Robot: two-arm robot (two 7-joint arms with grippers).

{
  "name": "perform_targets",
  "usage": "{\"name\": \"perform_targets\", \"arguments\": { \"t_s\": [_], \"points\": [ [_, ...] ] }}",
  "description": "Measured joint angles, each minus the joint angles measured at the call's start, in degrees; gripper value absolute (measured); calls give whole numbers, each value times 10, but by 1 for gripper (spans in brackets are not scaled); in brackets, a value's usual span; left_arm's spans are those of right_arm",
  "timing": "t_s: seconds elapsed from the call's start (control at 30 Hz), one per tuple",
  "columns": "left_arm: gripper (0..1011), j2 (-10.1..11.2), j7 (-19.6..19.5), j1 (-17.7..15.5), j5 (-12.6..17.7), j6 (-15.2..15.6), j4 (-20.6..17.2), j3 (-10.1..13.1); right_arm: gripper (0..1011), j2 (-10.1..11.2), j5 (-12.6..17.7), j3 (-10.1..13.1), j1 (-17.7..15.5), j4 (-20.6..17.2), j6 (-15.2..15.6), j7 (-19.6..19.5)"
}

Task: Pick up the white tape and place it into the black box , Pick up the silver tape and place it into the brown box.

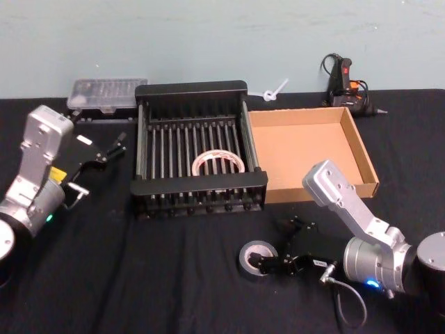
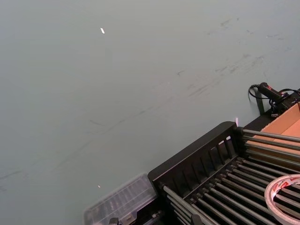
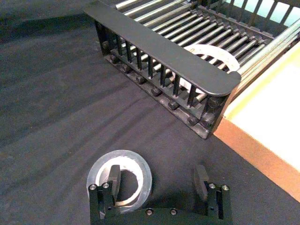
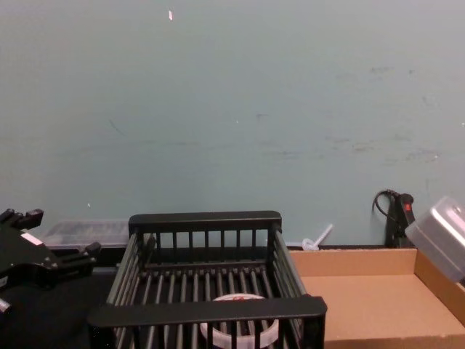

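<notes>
The white tape point(image 1: 217, 163) lies flat on the bars inside the black box point(image 1: 198, 186), also seen through the front slats point(image 3: 211, 51). The silver tape point(image 1: 256, 259) lies on the black cloth in front of the black box. My right gripper point(image 3: 158, 178) is open and low at the silver tape point(image 3: 120, 180): one finger stands in its centre hole, the other outside, so the roll's near wall sits between them. The brown box point(image 1: 306, 149) stands to the right of the black box with a bare bottom. My left gripper point(image 1: 111, 147) hangs open and holds nothing, left of the black box.
A clear plastic case point(image 1: 106, 94) lies at the back left beside the black box. At the back right a black glue gun point(image 1: 344, 83) stands with its cable, with a small white plastic piece point(image 1: 273, 91) beside it. Black cloth covers the table.
</notes>
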Motion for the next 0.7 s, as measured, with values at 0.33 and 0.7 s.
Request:
{"name": "perform_targets", "arguments": {
  "t_s": [0.33, 0.7],
  "points": [
    [1001, 0, 0, 0, 0, 0, 0, 0, 959, 0, 0, 0, 0, 0, 0, 0],
    [1001, 0, 0, 0, 0, 0, 0, 0, 693, 1, 0, 0, 0, -1, 0, 0]
  ]
}}
